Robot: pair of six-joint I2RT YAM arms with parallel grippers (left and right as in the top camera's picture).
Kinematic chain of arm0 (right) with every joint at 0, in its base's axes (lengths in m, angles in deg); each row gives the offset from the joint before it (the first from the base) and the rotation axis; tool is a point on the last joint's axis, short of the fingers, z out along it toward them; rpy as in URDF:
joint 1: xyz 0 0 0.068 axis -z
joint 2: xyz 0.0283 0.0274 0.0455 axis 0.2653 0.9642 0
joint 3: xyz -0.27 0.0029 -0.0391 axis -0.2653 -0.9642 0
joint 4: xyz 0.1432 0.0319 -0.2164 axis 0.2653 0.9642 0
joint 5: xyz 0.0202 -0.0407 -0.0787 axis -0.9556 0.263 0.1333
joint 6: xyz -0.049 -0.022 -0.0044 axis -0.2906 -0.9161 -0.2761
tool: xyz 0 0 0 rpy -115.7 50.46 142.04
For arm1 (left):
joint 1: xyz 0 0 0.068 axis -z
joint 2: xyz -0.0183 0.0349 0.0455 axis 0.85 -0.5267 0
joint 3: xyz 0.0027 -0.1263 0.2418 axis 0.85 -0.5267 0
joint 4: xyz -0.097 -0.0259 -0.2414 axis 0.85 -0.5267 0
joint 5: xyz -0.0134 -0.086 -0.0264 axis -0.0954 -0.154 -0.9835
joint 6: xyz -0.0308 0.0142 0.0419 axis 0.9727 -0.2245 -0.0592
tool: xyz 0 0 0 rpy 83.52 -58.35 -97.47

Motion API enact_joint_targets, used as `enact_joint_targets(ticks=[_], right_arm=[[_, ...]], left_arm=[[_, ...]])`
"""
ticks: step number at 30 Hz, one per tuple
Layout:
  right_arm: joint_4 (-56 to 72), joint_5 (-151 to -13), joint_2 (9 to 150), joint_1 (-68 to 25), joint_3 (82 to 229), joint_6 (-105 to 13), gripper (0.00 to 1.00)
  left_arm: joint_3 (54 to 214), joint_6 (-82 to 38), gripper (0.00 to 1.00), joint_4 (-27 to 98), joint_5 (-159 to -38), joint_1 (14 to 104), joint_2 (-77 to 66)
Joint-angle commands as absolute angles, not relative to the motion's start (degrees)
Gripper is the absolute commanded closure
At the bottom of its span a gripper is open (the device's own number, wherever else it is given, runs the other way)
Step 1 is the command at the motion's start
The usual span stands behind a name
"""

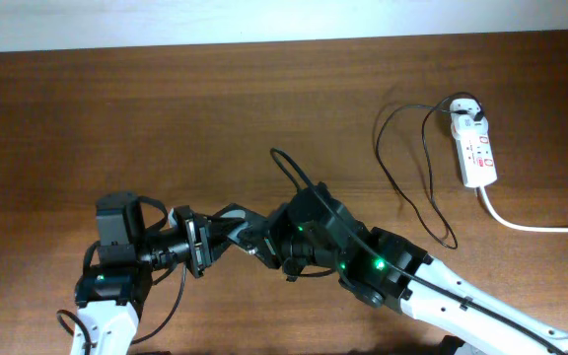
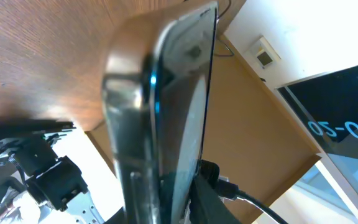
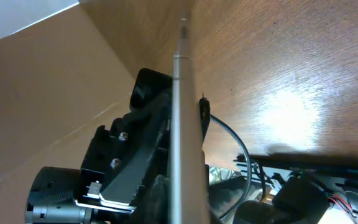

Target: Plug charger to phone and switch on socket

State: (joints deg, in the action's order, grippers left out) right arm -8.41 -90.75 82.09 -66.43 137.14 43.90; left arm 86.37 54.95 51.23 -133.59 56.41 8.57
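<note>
Nearest to us, our right gripper is clamped on the phone (image 2: 166, 112), holding it off the table (image 1: 166, 118) on its edge, so both wrist cameras see it as a thin upright blade. Our left gripper faces it from the other side, the two almost nose to nose. We cannot tell whether it is closed on anything. The next move depends on the charger's cable, which lies on the table by the power strip, away from the phone. In the left wrist view the black part at the phone's lower end is part of a gripper, with the arm's own cable trailing away. The charger's cable is not seated in the port, but far from it. The right arm is nearer both plug and socket. Further out, the charger cable (image 1: 402, 187) loops across open table to the socket (image 1: 475, 148) at the far right, where the white cord (image 1: 531, 225) runs off. Nothing stands between.
</note>
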Motion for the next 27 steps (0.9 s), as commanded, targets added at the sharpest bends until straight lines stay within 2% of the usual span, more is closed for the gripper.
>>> enact_joint_targets(ticks=[1,5,9,15,20,25,27], right_arm=[[-8.2,-91.1,81.0,-66.7,138.0,42.7,0.89],[-8.2,-90.5,81.0,-66.7,138.0,42.7,0.89],[-8.1,-89.6,81.0,-66.7,138.0,42.7,0.88],[-7.7,-89.7,81.0,-66.7,138.0,42.7,0.70],[-7.4,-89.5,81.0,-66.7,138.0,42.6,0.54],[-2.3,-86.0,81.0,-66.7,138.0,42.5,0.43],[1.3,-84.3,81.0,-66.7,138.0,42.4,0.43]], left_arm=[[86.4,55.1,0.83,51.6,-134.6,56.2,8.4],[86.4,56.2,0.83,51.6,-134.6,56.2,8.4],[86.4,57.0,0.89,51.9,-134.2,56.2,8.4],[86.4,57.0,0.99,52.7,-132.4,56.2,8.4],[86.4,56.0,1.00,52.7,-127.3,56.2,8.4],[86.4,44.5,1.00,52.7,-117.4,56.2,8.4],[86.4,38.3,1.00,52.7,-113.7,56.2,8.4]])
